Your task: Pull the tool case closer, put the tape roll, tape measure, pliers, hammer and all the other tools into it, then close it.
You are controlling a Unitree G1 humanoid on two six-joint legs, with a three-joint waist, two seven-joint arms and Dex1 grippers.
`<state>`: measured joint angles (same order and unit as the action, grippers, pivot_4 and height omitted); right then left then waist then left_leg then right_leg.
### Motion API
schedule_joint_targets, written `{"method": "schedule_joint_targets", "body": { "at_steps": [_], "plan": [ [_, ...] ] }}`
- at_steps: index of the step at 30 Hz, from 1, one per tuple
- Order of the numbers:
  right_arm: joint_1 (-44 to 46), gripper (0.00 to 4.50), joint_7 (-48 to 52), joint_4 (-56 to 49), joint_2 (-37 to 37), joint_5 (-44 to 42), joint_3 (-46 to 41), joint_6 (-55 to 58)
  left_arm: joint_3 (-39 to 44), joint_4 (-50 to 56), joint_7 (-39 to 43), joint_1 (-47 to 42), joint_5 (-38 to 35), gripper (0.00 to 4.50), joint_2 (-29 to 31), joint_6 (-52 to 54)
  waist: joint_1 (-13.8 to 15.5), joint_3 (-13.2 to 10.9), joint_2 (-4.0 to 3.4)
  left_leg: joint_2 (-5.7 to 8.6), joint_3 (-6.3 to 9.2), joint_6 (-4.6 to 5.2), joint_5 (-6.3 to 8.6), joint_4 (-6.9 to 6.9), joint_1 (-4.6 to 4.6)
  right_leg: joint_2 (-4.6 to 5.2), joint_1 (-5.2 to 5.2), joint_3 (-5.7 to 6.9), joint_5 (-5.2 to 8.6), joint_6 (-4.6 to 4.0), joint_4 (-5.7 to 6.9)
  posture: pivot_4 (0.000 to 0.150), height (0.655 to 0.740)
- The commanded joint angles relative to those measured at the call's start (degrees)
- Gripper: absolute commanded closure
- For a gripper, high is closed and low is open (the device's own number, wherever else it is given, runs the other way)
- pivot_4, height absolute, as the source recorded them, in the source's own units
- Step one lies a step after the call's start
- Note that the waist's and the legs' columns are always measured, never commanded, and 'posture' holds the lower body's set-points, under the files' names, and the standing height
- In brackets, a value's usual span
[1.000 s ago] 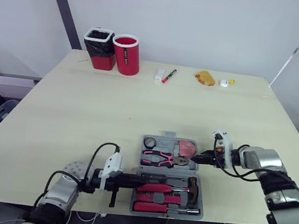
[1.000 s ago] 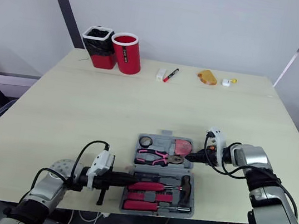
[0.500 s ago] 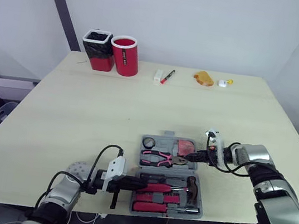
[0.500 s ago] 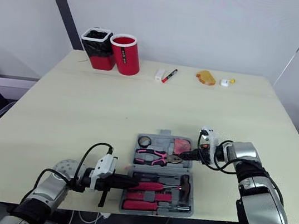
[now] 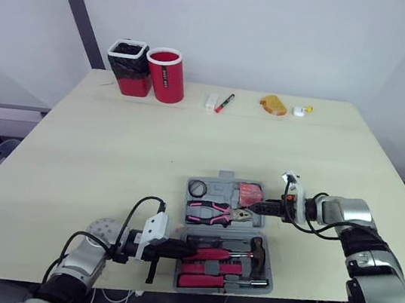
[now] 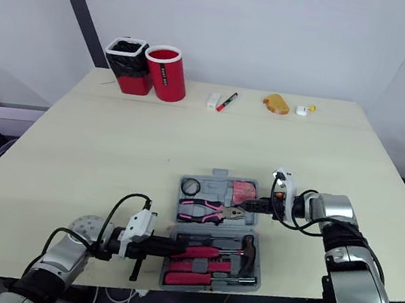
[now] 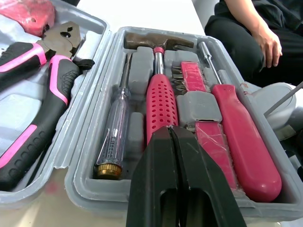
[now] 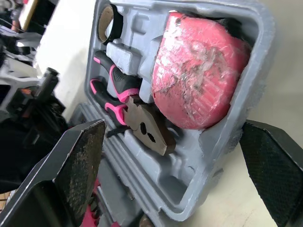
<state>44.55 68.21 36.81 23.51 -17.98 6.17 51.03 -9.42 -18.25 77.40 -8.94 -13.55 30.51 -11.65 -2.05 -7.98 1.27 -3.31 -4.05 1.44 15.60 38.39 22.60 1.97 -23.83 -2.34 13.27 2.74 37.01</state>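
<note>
From the head, the open grey plastic tool case (image 5: 222,233) is lying near the front edge of the pale wooden bench (image 5: 112,146), with its two halves spread flat. In the far half, a black tape roll (image 5: 197,189), a red tape measure (image 5: 248,195) and pink-and-black pliers (image 5: 211,213) are sitting in their recesses. In the near half, a red-handled hammer (image 5: 237,253) is lying among other red-handled tools. The left end effector (image 5: 186,250) is reaching over the near half's left edge. The right end effector (image 5: 255,203) is pointing at the far half's right edge, just beside the tape measure. At the back of the bench, a red cup (image 5: 166,76) and a black-lined red container (image 5: 127,66) are standing side by side. A red marker pen (image 5: 224,102) and an orange object (image 5: 274,105) are lying further right.

From the left wrist, the left end effector's black fingers (image 7: 189,189) are pressing together and pointing along the hammer's grip; I cannot tell whether they are touching it. A clear-handled screwdriver (image 7: 115,137) is lying on one side of the hammer and a red-handled screwdriver (image 7: 239,142) on the other. A person's hand (image 7: 268,45) is resting beyond the case.

From the right wrist, the right end effector's fingers (image 8: 78,165) are standing spread wide, with the tape-measure end of the case lying between them. I cannot tell whether they are touching it.
</note>
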Motion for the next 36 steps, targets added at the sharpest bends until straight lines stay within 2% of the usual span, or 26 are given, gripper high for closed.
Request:
{"method": "schedule_joint_targets", "body": {
  "at_steps": [1, 6, 10, 14, 19, 22, 25, 27, 30, 31, 32, 36],
  "plan": [
    [-0.43, 0.0, 2.6, -5.75, 0.17, -4.52, -2.26, 2.3, 0.51, 1.89, 0.27, 1.23, -0.87, 4.45, 1.02, 0.09, -0.22, 0.0, -0.01, 0.0, 0.0, 0.0, 0.0, 0.0, 0.0, 0.0, 0.0, 0.0, 0.0, 0.0, -0.01, 0.15, 0.74],
    [-2.73, 0.0, 2.49, -13.03, 1.71, -8.43, -3.95, 7.4, 3.68, 7.37, 2.08, 3.56, -6.67, 4.45, 3.09, 2.8, -0.31, -0.01, 0.0, -0.01, 0.02, 0.0, 0.0, -0.01, 0.04, 0.0, -0.04, 0.01, 0.0, 0.0, 0.0, 0.15, 0.74],
    [-6.76, 0.0, 0.61, -24.35, 3.26, -13.58, -6.5, 13.09, 11.24, 15.76, 6.1, 9.5, -17.07, 4.45, 9.4, 8.99, -0.29, -0.02, 0.01, -0.07, 0.04, 0.0, 0.0, -0.05, 0.17, 0.01, -0.18, 0.03, 0.01, -0.01, -0.02, 0.15, 0.74],
    [-12.85, 0.0, -1.5, -38.27, 6.0, -20.08, -9.6, 19.94, 20.64, 17.51, 7.37, 14.92, -24.61, 4.45, 16.04, 17.28, -0.23, -0.06, -0.04, -0.13, 0.21, -0.01, 0.01, -0.1, 0.14, 0.03, -0.2, 0.05, 0.02, -0.02, -0.07, 0.15, 0.74],
    [-23.14, 0.0, -3.62, -54.29, 11.27, -26.6, -10.64, 24.24, 28.66, 18.1, 4.06, 18.5, -29.1, 4.45, 17.93, 23.93, 0.3, -0.09, -0.01, -0.26, 0.22, -0.01, 0.01, -0.09, 0.15, 0.15, -0.16, 0.1, 0.15, -0.18, -0.23, 0.15, 0.74],
    [-29.9, 0.0, -4.33, -61.32, 13.52, -25.74, -10.51, 17.52, 31.18, 23.66, -1.64, 19.02, -33.5, 4.45, 15.29, 28.94, 0.61, -0.14, 0.09, -0.26, 0.22, -0.01, 0.01, 0.0, 0.12, 0.16, -0.13, 0.09, 0.16, -0.2, -0.2, 0.15, 0.74],
    [-36.76, 0.0, -7.19, -66.18, 10.31, -17.72, -11.69, -2.55, 30.37, 30.93, -6.74, 19.24, -36.86, 4.45, 11.68, 32.56, 1.1, -0.13, 0.18, -0.23, 0.21, -0.01, 0.01, 0.0, 0.06, 0.13, -0.05, 0.08, 0.18, -0.15, -0.2, 0.15, 0.74],
    [-39.11, 0.0, -10.53, -68.08, 8.72, -14.23, -11.62, -9.37, 29.31, 32.98, -8.8, 19.08, -35.63, 4.45, 10.16, 32.76, 1.04, -0.13, 0.2, -0.07, 0.12, -0.01, 0.01, 0.0, 0.06, 0.09, -0.08, 0.03, 0.17, -0.14, -0.19, 0.15, 0.74],
    [-40.78, 0.0, -10.28, -68.14, 9.42, -11.18, -9.08, -15.74, 25.95, 35.46, -11.75, 17.95, -33.78, 4.45, 7.11, 32.63, 1.21, -0.14, 0.19, -0.06, -0.02, -0.03, 0.0, 0.01, 0.03, 0.03, -0.08, 0.01, 0.16, -0.16, -0.16, 0.15, 0.74],
    [-40.73, 0.0, -9.15, -66.77, 9.98, -10.26, -8.44, -18.25, 24.67, 35.61, -12.04, 17.46, -33.05, 4.23, 6.49, 32.66, 1.24, -0.13, 0.22, -0.04, -0.05, -0.03, 0.0, 0.01, 0.02, 0.03, -0.07, 0.01, 0.16, -0.17, -0.15, 0.15, 0.74],
    [-40.61, 0.0, -9.42, -65.18, 9.83, -9.24, -8.76, -20.63, 23.48, 35.33, -12.42, 16.89, -32.18, 4.23, 6.09, 32.81, 1.27, -0.13, 0.23, -0.04, -0.05, -0.03, 0.0, 0.02, 0.02, 0.03, -0.05, 0.01, 0.15, -0.19, -0.16, 0.15, 0.74],
    [-44.9, 0.0, -5.18, -59.99, 14.49, -6.35, -11.84, -30.1, 22.84, 32.66, -12.0, 16.41, -30.11, 2.57, 7.48, 33.41, 1.57, -0.13, 0.31, 0.02, -0.03, -0.02, 0.0, 0.03, 0.03, 0.04, -0.02, 0.0, 0.16, -0.21, -0.17, 0.15, 0.74]
  ]
}}
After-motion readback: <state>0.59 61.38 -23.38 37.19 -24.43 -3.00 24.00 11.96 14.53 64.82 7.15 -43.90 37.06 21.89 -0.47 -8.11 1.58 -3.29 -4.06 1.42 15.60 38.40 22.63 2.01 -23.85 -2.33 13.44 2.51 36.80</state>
